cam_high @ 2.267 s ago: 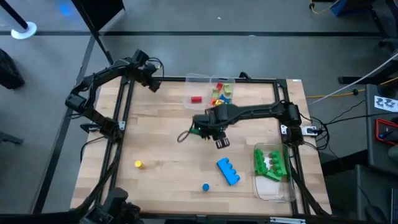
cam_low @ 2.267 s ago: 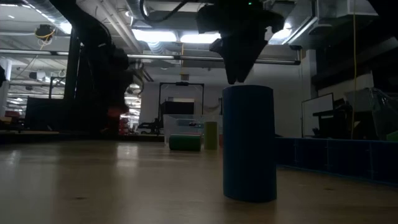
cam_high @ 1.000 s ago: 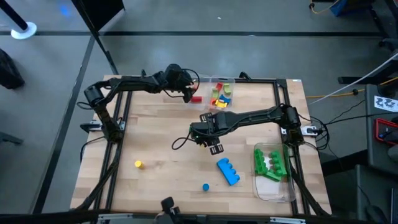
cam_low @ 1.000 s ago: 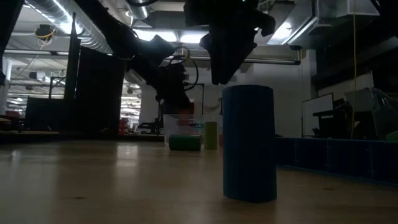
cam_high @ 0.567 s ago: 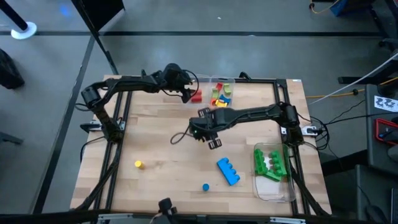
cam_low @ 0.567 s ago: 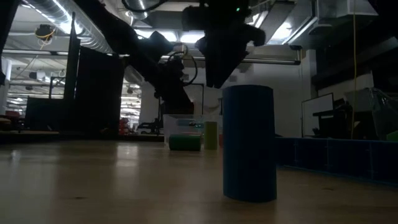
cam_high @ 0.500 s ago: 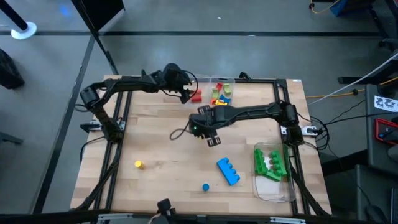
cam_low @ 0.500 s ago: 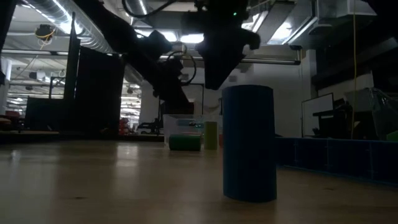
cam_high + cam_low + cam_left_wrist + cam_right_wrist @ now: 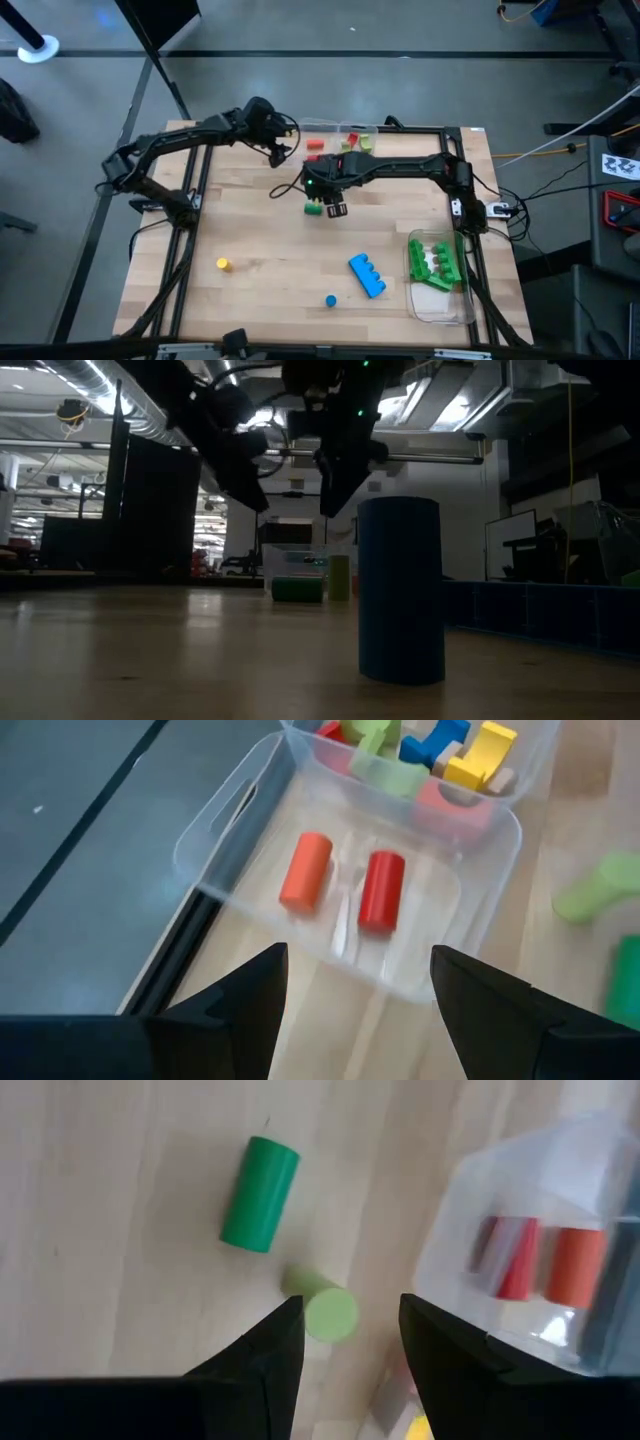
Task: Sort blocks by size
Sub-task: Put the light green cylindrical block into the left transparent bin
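A dark green cylinder [image 9: 313, 208] lies on its side on the table; the right wrist view [image 9: 258, 1207] shows it too. A lime cylinder [image 9: 328, 1312] stands beside it. My right gripper [image 9: 337, 207] hangs open and empty above these two [image 9: 350, 1302]. My left gripper [image 9: 282, 152] is open and empty by the left end of a clear container [image 9: 335, 135], above the container [image 9: 357, 955]. That container [image 9: 470, 850] holds an orange-red cylinder [image 9: 305, 871], a red cylinder [image 9: 381, 890] and several small mixed blocks [image 9: 420, 755].
A blue studded brick [image 9: 367, 275], a small blue cylinder [image 9: 330, 299] and a yellow cylinder [image 9: 222, 264] lie toward the near edge. A second clear container [image 9: 440, 300] at the near right holds green studded bricks [image 9: 435, 263]. The blue cylinder [image 9: 400, 590] looms close in the low view.
My right gripper has gone toward the table's far edge, and it now hangs over the green and lime cylinders. My left gripper has moved up and to the right, to the left end of the far container.
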Tool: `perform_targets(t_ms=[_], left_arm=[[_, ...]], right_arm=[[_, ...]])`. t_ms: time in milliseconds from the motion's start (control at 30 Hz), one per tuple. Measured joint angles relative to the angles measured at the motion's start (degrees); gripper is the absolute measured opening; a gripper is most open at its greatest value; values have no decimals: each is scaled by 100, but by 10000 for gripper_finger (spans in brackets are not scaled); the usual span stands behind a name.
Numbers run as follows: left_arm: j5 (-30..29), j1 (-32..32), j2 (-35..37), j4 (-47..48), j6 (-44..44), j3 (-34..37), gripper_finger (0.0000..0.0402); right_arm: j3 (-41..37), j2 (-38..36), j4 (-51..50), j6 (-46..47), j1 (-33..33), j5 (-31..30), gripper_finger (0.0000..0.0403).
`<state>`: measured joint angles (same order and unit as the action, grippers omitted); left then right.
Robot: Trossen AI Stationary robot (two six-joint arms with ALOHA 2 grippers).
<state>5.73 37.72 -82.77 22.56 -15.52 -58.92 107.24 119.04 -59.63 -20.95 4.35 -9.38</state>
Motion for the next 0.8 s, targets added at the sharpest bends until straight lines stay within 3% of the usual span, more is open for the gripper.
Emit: perform_targets(t_ms=[400, 800], left_arm=[[-5, 120, 1007, 1688, 45, 0, 231], [5, -29, 1090, 1892, 165, 2, 231]], right_arm=[[-11, 522, 60, -363, 119, -63, 166], [-4, 680, 84, -309, 332, -58, 166]])
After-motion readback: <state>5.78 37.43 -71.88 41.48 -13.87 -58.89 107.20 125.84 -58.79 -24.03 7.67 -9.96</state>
